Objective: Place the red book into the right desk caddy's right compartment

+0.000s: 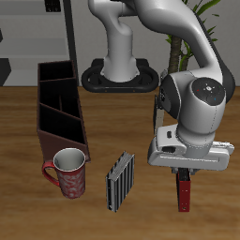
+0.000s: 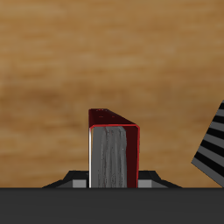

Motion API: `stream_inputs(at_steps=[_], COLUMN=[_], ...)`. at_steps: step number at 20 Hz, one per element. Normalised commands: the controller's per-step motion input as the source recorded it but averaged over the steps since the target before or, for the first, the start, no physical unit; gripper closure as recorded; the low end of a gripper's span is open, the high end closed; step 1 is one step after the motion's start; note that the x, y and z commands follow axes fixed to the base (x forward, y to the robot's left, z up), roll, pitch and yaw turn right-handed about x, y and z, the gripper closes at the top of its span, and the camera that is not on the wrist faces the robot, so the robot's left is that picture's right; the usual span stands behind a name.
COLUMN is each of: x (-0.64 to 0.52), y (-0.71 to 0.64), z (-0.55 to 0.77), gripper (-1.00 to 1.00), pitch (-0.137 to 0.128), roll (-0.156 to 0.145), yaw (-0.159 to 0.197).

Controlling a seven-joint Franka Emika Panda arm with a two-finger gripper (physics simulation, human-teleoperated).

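We read no brand, label or writing on any object in either view. Count on the wooden table (image 1: 28, 202): one red book (image 1: 185, 192), one grey-and-black striped book (image 1: 121, 181), one red mug (image 1: 69, 172), one left desk caddy (image 1: 58, 108). The gripper (image 1: 183, 174) hangs near the table's front edge with the red book upright beneath it; its fingers sit narrow against the cover, holding the book at its upper end. We cannot tell whether the book's lower edge touches the table. In the wrist view the red book (image 2: 112, 149) shows its grey page block and red cover, with the striped book (image 2: 213, 149) beside it, apart. The caddy is a dark maroon organiser with inner dividers, lying farther back, well apart from the book; the mug stands just beside its front end.
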Motion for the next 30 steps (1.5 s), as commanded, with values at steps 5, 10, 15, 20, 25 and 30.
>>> stream_inputs(at_steps=[5,10,15,20,25,30], x=[-0.05,-0.28,-0.45,-0.27,-0.20,-0.29], y=[-0.09,0.05,-0.11,-0.35,-0.59,-0.58], z=[-0.01,0.24,0.46,0.39,0.36,0.43], gripper=[1.00,1.00,1.00,1.00,1.00,1.00], pitch=[-0.021,-0.024,-0.040,-0.031,-0.055,-0.030], roll=[-0.002,0.032,0.058,-0.004,-0.053,-0.026], yaw=[0.026,0.018,0.028,0.014,0.012,-0.076])
